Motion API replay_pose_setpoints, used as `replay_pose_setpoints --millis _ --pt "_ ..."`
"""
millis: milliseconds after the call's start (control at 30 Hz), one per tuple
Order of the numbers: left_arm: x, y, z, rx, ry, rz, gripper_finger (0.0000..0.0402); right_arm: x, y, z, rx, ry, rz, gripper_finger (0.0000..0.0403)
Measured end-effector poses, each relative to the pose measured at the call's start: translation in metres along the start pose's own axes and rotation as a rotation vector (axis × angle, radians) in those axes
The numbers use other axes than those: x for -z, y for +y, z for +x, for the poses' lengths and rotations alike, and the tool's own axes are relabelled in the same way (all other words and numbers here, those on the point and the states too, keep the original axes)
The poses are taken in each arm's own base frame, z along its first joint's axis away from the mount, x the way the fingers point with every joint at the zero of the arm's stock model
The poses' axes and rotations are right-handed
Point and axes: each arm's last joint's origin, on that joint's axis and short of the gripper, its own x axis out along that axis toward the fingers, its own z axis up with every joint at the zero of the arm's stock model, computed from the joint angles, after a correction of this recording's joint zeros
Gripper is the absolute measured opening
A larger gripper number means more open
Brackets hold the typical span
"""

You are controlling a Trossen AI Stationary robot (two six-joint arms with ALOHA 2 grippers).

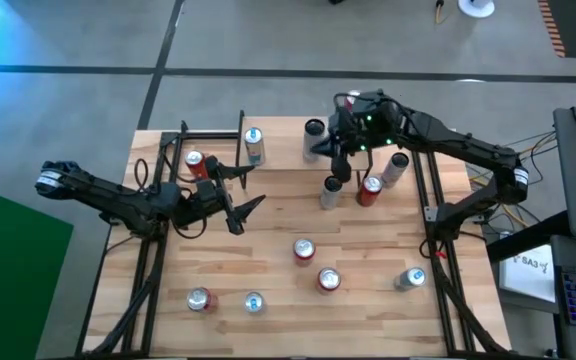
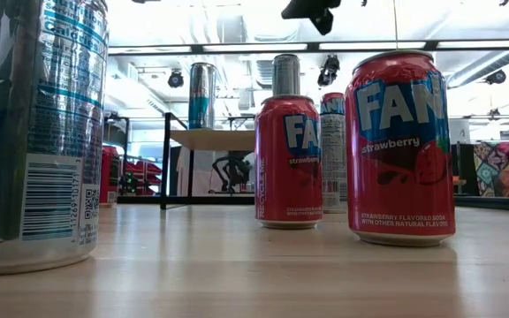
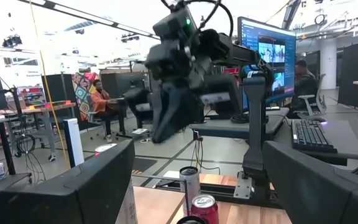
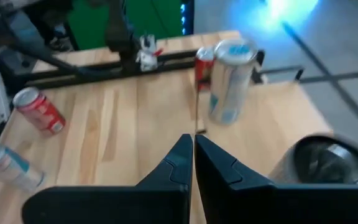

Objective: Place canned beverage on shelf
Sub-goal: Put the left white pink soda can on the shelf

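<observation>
I find the shelf (image 1: 218,150) at the far left corner of the worktop (image 1: 278,300), with one blue-and-silver can (image 1: 255,146) standing upright on its plank at the left end and a dark-topped one further right. A red can (image 1: 196,164) sits low by the shelf's left part; whether it is under or beside the plank I cannot tell. So I judge two cans placed and most of the job left.

The left gripper (image 1: 246,198) hangs just in front of the shelf, fingers spread wide, holding nothing. The right gripper (image 1: 336,150) is up over the far edge right of centre, fingers pressed together and empty, above a cluster of four cans (image 1: 370,188).

Still loose: two red cans (image 1: 304,250) mid-worktop, three cans (image 1: 200,299) along the near edge. In my judgement, the next step is a fresh pick.
</observation>
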Motion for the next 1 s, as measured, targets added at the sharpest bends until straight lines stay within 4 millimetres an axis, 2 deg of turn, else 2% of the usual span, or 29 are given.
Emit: replay_pose_setpoints --millis 133,400,600,1000 --pt "-0.001 0.000 0.000 -0.001 -0.006 -0.004 0.0339 0.018 -0.002 0.013 0.007 0.048 0.038 0.0009" --pt "-0.001 0.000 0.000 -0.001 -0.005 -0.004 0.0339 0.051 -0.013 0.038 0.143 0.090 0.058 0.0009" --pt "-0.001 0.000 0.000 -0.001 -0.006 -0.004 0.0339 0.056 -0.017 0.041 0.272 0.103 0.045 0.0009" --pt "0.000 0.000 0.000 0.000 -0.003 -0.002 0.0339 0.056 -0.026 0.048 0.349 0.095 0.019 0.0009"
